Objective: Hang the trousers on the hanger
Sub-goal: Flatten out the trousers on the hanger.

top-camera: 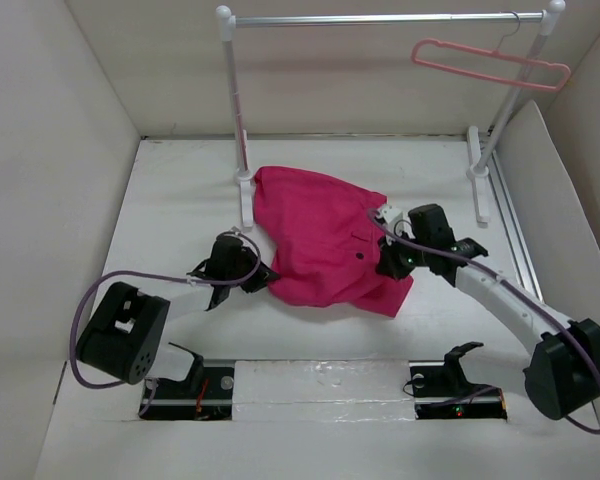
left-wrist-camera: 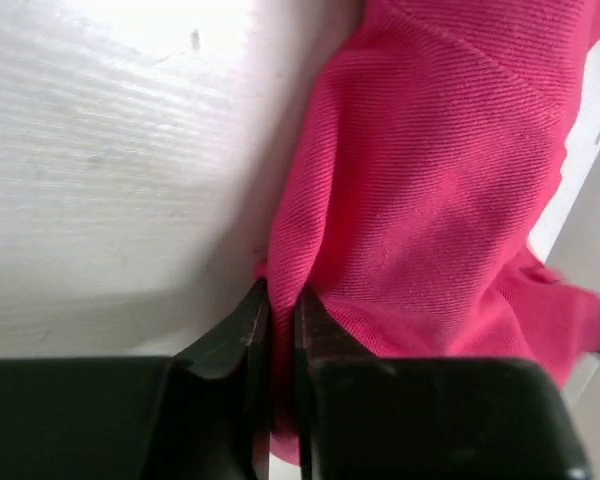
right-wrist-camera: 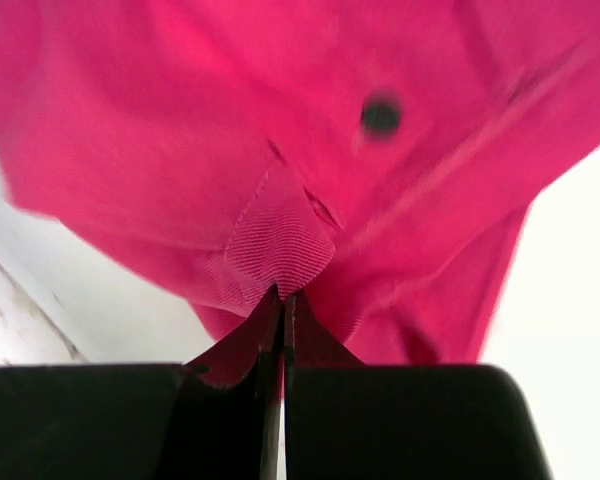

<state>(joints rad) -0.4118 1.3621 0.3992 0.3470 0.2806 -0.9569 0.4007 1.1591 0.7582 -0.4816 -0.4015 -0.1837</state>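
Your trousers [top-camera: 325,240] lie crumpled in a heap on the table [top-camera: 180,200], between the two arms and well apart from the hanger [top-camera: 490,65]. The hanger hangs tilted by its hook at the right end of the rail [top-camera: 380,18], at the back of the table. The rail's left post [top-camera: 238,110] stands just beside the far left corner of the cloth. Its right post leans at the right side, behind your right arm. White walls [top-camera: 60,150] close in the table on the left, back and right.

Your left gripper [top-camera: 265,275] sits low at the near left edge of the heap. Your right gripper [top-camera: 390,265] is over the near right part, close to the dark button [top-camera: 360,256].

From the top view you cannot tell how either pair of jaws stands; the wrist views settle it. The left wrist view shows the left gripper [left-wrist-camera: 278,300] nearly closed, with a thin edge of the trousers [left-wrist-camera: 430,180] pinched between its fingers, right down at the table [left-wrist-camera: 110,150]. The right wrist view shows the right gripper [right-wrist-camera: 282,300] closed tight on a small puckered fold of the trousers [right-wrist-camera: 180,120], with the button [right-wrist-camera: 381,115] just beyond the tips. Only the top view shows the hanger and rail.
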